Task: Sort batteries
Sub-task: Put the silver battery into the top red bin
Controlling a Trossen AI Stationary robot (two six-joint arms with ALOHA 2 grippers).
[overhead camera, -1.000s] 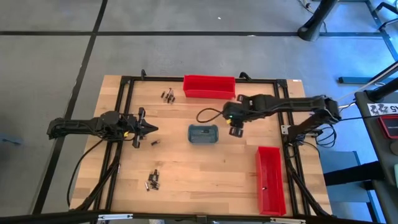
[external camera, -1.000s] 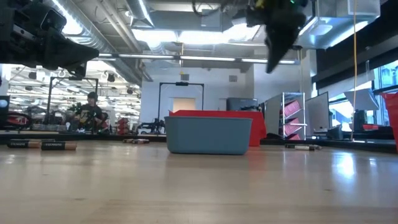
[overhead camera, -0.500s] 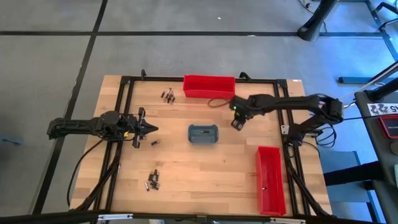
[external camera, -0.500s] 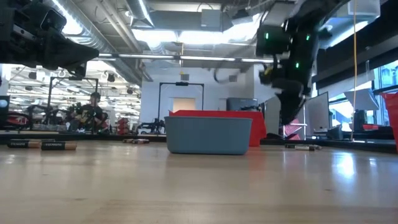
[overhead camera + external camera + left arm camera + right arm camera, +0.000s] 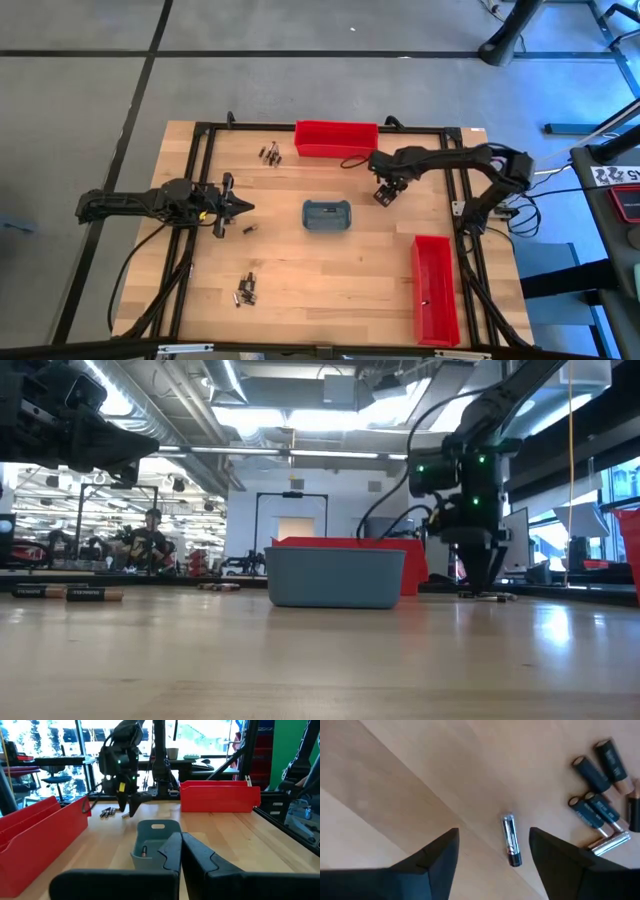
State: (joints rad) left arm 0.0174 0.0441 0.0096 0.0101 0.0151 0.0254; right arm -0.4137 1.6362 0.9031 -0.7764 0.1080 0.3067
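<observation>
In the right wrist view, one silvery battery (image 5: 510, 840) lies flat on the wood between the two fingers of my open right gripper (image 5: 493, 835), which touches nothing. Several dark batteries (image 5: 598, 800) lie just beside it. My right gripper (image 5: 383, 195) points down, low over the table, right of the grey-blue tray (image 5: 327, 215). My left gripper (image 5: 240, 208) is shut and level at the table's left, holding nothing. One battery (image 5: 144, 851) lies inside the tray. More batteries (image 5: 247, 229) lie at the far left (image 5: 270, 153), near left (image 5: 245, 290) and by the left gripper.
A red bin (image 5: 337, 138) stands at the far edge and a second red bin (image 5: 435, 288) along the right side. A black frame (image 5: 200, 140) runs round the table. Bare wood lies near of the tray.
My right gripper has come down from high above the table to just over the batteries right of the tray, shifting slightly toward the far right, and its wrist has rolled a little. The batteries and tray lie as before.
</observation>
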